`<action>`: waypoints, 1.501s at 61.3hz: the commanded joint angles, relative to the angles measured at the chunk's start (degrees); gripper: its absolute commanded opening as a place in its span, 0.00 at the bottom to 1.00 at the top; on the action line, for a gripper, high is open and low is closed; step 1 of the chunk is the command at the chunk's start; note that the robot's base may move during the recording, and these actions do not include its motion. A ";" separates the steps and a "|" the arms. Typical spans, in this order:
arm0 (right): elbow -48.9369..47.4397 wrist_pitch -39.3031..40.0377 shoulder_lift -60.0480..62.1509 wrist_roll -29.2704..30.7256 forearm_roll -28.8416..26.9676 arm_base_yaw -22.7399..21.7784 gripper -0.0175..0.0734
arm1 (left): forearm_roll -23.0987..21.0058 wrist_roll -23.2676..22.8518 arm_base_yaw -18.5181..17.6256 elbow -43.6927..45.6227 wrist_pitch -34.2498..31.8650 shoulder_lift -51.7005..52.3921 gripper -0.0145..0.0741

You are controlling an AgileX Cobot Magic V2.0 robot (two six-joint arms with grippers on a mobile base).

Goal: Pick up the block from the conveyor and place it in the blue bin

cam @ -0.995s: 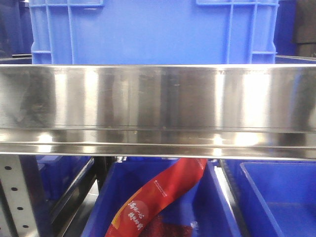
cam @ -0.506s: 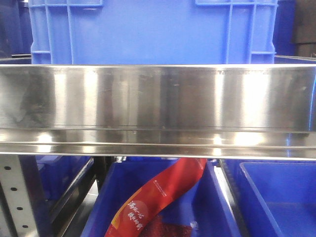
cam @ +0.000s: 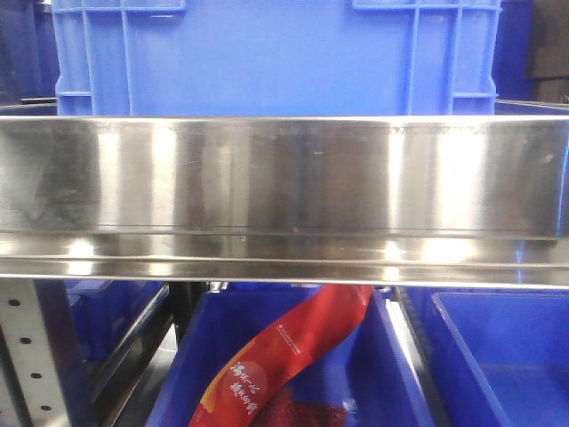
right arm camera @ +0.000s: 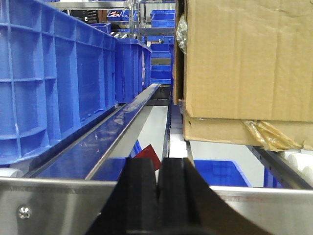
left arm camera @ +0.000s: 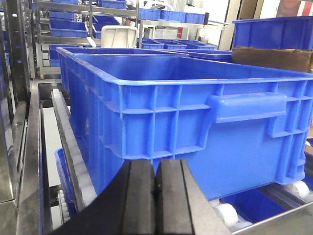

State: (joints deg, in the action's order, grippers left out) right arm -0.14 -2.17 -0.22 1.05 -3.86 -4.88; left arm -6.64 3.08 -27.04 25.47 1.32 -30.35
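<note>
Nearest in each wrist view is the arm's own tool: the left pincer (left arm camera: 155, 205) has its dark pads pressed flat together with nothing between them, and the right pincer (right arm camera: 159, 205) is closed and empty in the same way. Just past the left pincer stands the blue bin (left arm camera: 195, 122), resting on white rollers (left arm camera: 73, 161) along the shelf rail, open-topped and seemingly empty, though its floor is hidden from this angle. Past the right pincer a steel rail (right arm camera: 73, 210) crosses the lower edge, with a row of blue crates (right arm camera: 54, 78) on the left and a cardboard box (right arm camera: 244, 63) on the right. No block and no conveyor belt shows in any view, so the task's thing cannot be placed from here. The likely trouble is that: both arms sit among shelving with closed tools, and a reach begun blind could strike the rail or a crate wall. In the front view, beneath the steel shelf lip (cam: 284, 187), a red plastic packet lies in a lower crate; it carries pale Chinese characters, too small to read surely.
</note>
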 commanded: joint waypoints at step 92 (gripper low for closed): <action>0.14 1.37 0.22 0.40 -0.05 -0.21 0.01 | 9.14 -6.13 24.41 -25.47 0.68 30.35 0.04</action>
State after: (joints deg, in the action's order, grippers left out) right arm 0.00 -2.17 -0.22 1.05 -3.86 -4.88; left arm 2.34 -2.62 -2.77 -0.06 3.55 -0.32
